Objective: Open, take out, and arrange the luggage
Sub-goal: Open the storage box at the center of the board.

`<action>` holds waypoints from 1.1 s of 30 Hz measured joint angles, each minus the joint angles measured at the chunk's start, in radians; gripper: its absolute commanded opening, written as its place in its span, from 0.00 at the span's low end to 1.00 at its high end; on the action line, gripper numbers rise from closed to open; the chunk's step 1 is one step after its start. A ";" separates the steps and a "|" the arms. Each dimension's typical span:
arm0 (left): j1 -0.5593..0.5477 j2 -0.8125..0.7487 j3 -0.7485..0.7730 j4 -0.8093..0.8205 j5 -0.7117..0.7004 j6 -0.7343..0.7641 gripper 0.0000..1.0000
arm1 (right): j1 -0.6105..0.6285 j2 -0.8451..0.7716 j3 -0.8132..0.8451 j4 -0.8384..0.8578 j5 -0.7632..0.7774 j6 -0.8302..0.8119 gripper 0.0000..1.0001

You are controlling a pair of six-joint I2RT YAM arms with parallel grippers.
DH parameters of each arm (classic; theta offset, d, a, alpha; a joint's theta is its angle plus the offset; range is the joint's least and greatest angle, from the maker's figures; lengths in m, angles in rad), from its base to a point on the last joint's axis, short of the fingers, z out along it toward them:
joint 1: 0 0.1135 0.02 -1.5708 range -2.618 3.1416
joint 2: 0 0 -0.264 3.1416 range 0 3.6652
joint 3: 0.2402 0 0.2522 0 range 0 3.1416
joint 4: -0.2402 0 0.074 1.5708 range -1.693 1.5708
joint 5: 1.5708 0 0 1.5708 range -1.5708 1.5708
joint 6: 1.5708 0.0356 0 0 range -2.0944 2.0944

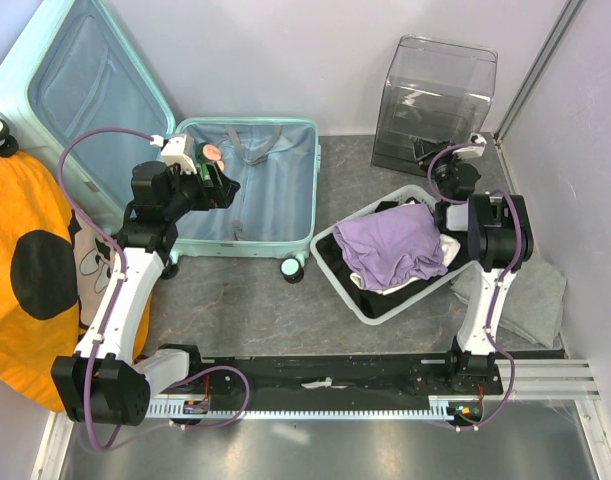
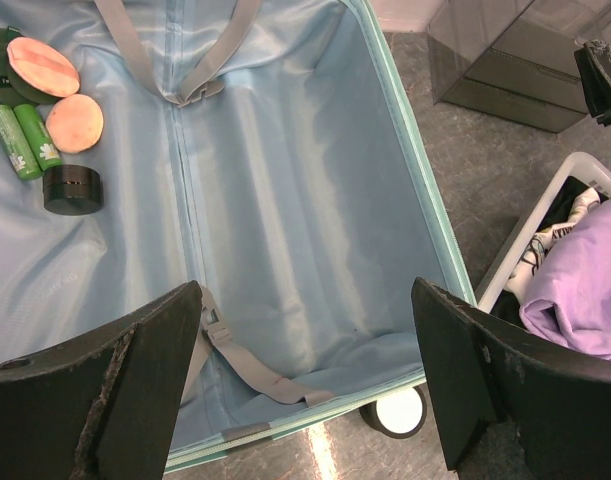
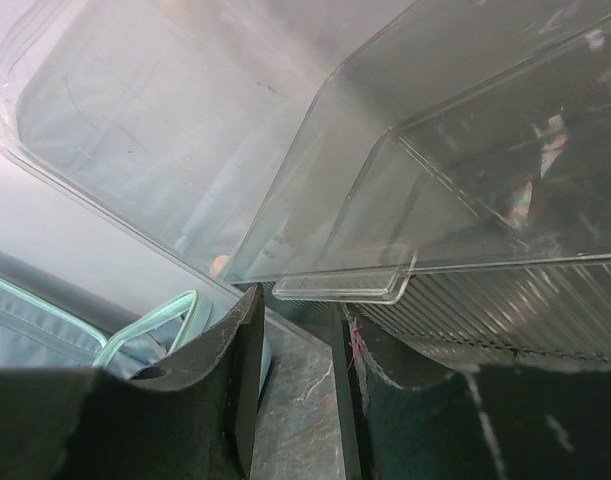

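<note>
The luggage (image 1: 270, 195), a mint hard-shell suitcase, lies open on the floor, its lid (image 1: 95, 90) leaning against the left wall. Its pale blue lining (image 2: 285, 200) carries grey straps (image 2: 190, 80), and small toiletries (image 2: 45, 120) lie in one corner. My left gripper (image 1: 220, 185) hovers over the suitcase's left side; in its wrist view it (image 2: 305, 370) is wide open and holds nothing. My right gripper (image 1: 440, 165) is at the clear plastic box (image 1: 435, 95). Its jaws (image 3: 295, 310) stand narrowly apart just below the box's front tab (image 3: 340, 285), with only floor between them.
A white mesh basket (image 1: 357, 300) with a purple garment (image 1: 390, 245) stands between the suitcase and the right arm. An orange cloth with black spots (image 1: 25, 250) lies at the left. A grey cloth (image 1: 540, 290) lies by the right wall.
</note>
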 measured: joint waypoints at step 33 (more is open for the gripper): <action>0.000 0.000 -0.020 0.049 0.086 -0.001 0.92 | -0.006 -0.296 -0.018 -0.039 -0.114 -0.141 0.42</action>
